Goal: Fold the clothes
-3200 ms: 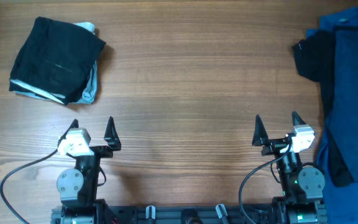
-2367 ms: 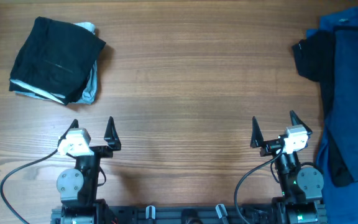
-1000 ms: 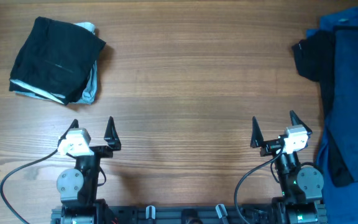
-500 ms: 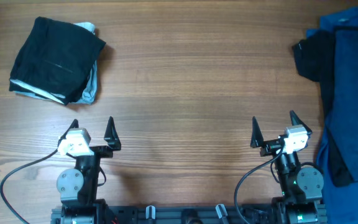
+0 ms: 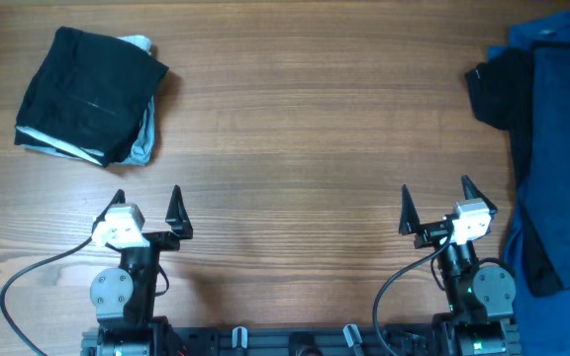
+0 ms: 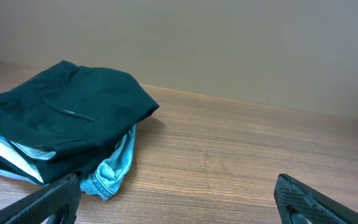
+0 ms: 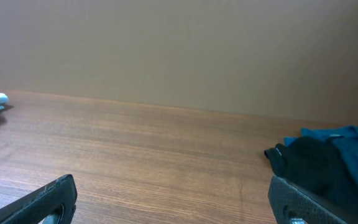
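Note:
A pile of clothes lies at the table's right edge. Its largest piece is a dark navy-blue garment [image 5: 562, 158]. A black garment [image 5: 491, 89] and a brighter blue one [image 5: 552, 30] lie at its far end. In the right wrist view the black piece [image 7: 303, 165] and blue cloth [image 7: 356, 155] show at the right. My right gripper [image 5: 436, 193] [image 7: 173, 202] is open and empty, near the front edge, left of the pile. My left gripper [image 5: 146, 201] [image 6: 179, 205] is open and empty at the front left.
A folded black garment [image 5: 87, 89] rests on a light blue piece [image 5: 144, 133] at the far left. Both also show in the left wrist view, the black garment [image 6: 67, 121] above the light blue cloth [image 6: 114, 168]. Bare wooden table [image 5: 305, 129] lies between the stack and the pile.
My right gripper shifted slightly left early on and has stayed still since. The left gripper and the clothes have not moved.

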Robot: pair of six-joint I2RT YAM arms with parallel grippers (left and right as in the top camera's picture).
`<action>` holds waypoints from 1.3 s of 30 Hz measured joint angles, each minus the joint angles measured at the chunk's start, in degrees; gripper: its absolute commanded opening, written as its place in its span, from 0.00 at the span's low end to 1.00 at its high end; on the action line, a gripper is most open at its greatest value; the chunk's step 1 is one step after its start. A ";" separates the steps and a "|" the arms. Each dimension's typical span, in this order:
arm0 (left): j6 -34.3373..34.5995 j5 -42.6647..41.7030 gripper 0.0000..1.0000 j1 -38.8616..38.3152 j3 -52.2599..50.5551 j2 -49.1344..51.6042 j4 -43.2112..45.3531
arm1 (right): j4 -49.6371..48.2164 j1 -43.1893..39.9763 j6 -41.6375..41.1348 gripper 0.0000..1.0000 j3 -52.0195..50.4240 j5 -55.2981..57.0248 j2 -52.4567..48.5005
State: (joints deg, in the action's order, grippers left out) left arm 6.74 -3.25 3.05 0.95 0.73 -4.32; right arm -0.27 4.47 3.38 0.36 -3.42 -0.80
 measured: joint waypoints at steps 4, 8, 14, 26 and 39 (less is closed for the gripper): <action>0.00 0.00 1.00 0.00 0.00 0.00 0.00 | -0.33 0.00 0.00 1.00 0.00 0.00 0.00; 0.00 0.00 1.00 0.00 0.00 0.00 0.00 | -6.12 0.00 -1.88 1.00 0.00 0.00 0.00; 0.00 0.00 1.00 0.00 0.00 0.02 0.00 | -14.21 0.00 -5.18 1.00 0.07 0.00 0.00; 0.00 0.02 1.00 0.00 -0.11 0.07 0.02 | -18.38 0.00 -6.82 1.00 27.50 0.02 -27.17; 0.00 0.02 1.00 0.00 -0.11 0.11 0.02 | 15.32 -8.15 -1.53 1.00 76.26 1.18 -67.19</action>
State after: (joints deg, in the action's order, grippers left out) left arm 6.74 -3.22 3.05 0.84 0.84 -4.29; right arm 15.05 -3.68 1.85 76.62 -2.24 -67.99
